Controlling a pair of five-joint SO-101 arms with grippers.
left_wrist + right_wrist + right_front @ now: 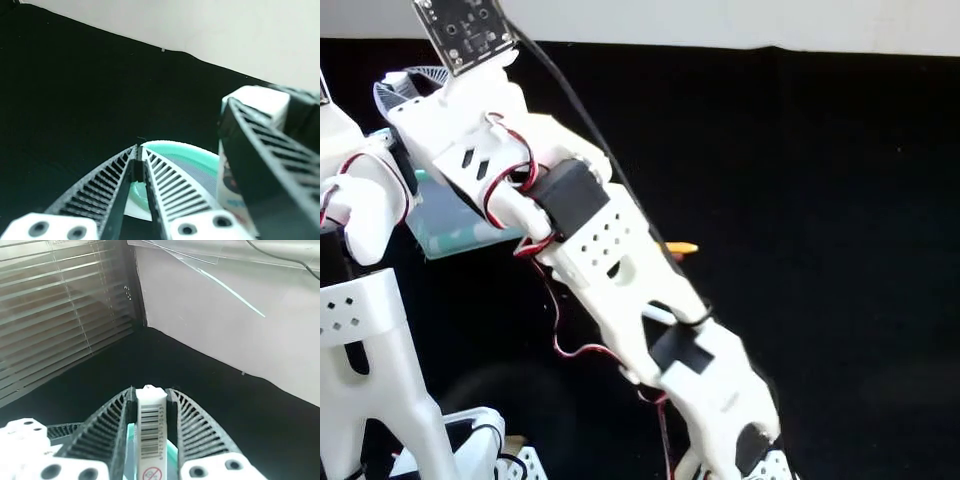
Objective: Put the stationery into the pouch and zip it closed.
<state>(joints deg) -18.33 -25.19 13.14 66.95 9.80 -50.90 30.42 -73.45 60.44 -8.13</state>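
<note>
Over the teal pouch (455, 228) at the bench's (820, 200) left side, a white barcoded stick (150, 425) is gripped in the right gripper's (150, 389) jaws, its long axis laid along them, its end pointed away from the wrist. The left gripper's (139, 147) jaws are closed on the pouch's rim.

Bright light — glare on white arm (610, 250), table (820, 200) deep black.

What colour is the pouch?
The pouch is translucent mint green, clearest in the left wrist view.
</note>
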